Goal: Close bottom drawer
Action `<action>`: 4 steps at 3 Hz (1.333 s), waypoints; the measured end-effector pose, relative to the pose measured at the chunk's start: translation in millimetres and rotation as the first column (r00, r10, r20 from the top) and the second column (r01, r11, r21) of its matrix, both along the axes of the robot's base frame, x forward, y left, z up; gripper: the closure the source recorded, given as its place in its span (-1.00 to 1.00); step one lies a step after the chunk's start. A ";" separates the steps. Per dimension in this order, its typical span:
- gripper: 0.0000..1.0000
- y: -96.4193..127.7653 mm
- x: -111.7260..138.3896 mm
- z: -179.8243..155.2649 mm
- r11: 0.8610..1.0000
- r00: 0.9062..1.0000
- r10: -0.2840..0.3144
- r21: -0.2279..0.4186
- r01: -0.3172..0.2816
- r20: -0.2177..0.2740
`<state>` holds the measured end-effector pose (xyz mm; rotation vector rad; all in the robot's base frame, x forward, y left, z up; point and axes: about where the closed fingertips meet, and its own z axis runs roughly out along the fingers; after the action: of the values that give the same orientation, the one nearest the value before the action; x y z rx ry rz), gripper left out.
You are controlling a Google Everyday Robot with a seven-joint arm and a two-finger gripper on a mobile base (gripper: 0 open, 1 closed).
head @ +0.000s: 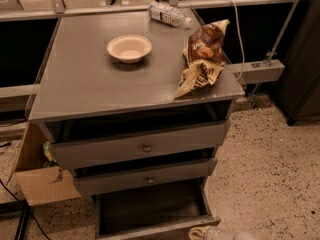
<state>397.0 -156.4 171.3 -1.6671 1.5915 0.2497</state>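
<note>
The grey metal cabinet [125,91] has three drawers, each pulled out to some degree. The bottom drawer [155,228] is the lowest and stands pulled far out, its dark inside [150,204] showing. Its front panel lies along the lower edge of the view and its knob is hidden. My gripper [207,232] shows only as a pale part at the bottom edge, just in front of the bottom drawer's front right corner and close to it.
On the cabinet top are a beige bowl [129,48], a water bottle [168,14] lying at the back and a chip bag [202,59] overhanging the right front edge. A cardboard box [42,181] stands at the cabinet's left. Speckled floor [270,174] lies to the right.
</note>
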 end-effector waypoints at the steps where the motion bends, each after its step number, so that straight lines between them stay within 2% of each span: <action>1: 1.00 3.5 12.0 -3.7 1.000 0.998 -0.005 0.030 0.003 0.058; 3: 1.00 4.8 29.0 -7.4 0.999 0.993 -0.016 0.048 0.010 0.119; 4: 1.00 3.8 49.5 -5.4 0.999 0.987 -0.023 0.045 0.016 0.161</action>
<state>446.5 -152.7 165.9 -1.5955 1.4706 0.1339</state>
